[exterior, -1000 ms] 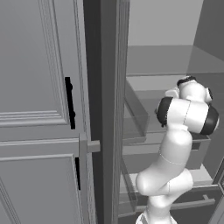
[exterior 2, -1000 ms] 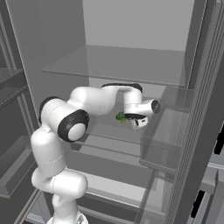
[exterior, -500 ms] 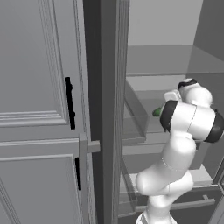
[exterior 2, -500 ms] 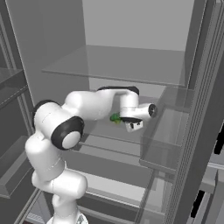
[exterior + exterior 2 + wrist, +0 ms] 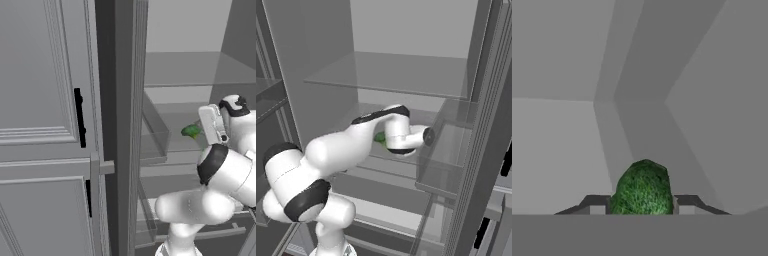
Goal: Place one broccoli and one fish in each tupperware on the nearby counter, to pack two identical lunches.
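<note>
A bright-green broccoli floret (image 5: 643, 189) sits clamped between my two dark fingertips, and my gripper (image 5: 643, 206) is shut on it. In the left base view the broccoli (image 5: 190, 131) sticks out to the left of my white hand, held in the air in front of the glass shelves. In the right base view a bit of the broccoli (image 5: 379, 137) peeks out from behind my forearm and wrist. The fish, the tupperware and the counter are out of view.
I am reaching into an open grey fridge with glass shelves (image 5: 391, 75). A clear door bin (image 5: 448, 150) hangs close on the right of my hand. A tall grey panelled door (image 5: 45, 130) with a black bar handle (image 5: 79, 117) stands on the left.
My hand has drawn back with the broccoli, towards my base, and the wrist has turned. The floret now shows in the left base view. The grip is unchanged.
</note>
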